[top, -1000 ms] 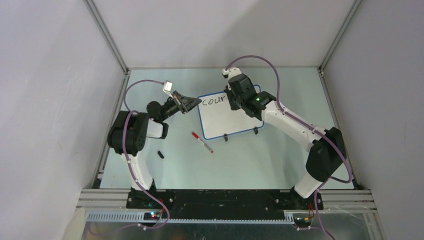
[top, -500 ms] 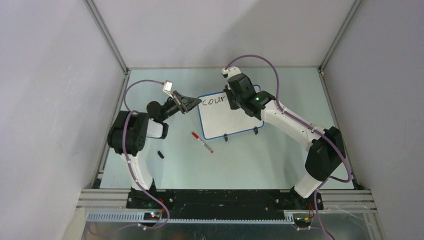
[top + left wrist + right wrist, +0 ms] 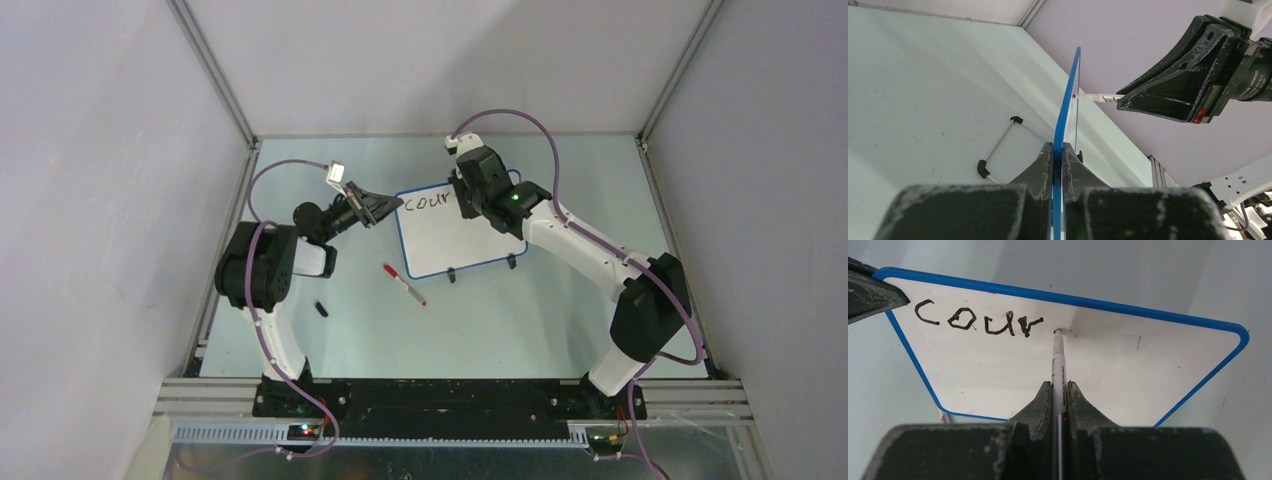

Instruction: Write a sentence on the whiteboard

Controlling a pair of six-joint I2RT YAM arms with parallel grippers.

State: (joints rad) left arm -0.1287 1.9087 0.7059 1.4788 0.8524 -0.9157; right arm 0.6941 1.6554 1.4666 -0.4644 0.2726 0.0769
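The small rounded-corner whiteboard (image 3: 440, 240), glossy white with a thin blue rim, sits toward the far middle of the pale table (image 3: 500, 320). The scuffed black left gripper (image 3: 1058, 150) pinches its rim, jaws narrow. The right gripper (image 3: 1059, 387) clamps a slim white marker (image 3: 1058, 360) whose tip touches the board. The right wrist view reads the wobbly black sentence (image 3: 978, 322) so far as "cour". The left wrist view sees the board edge-on. From overhead, the right wrist hides the marker.

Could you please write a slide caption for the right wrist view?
Right hand holds a marker with its tip on the blue-rimmed whiteboard, just after the written letters "cour".
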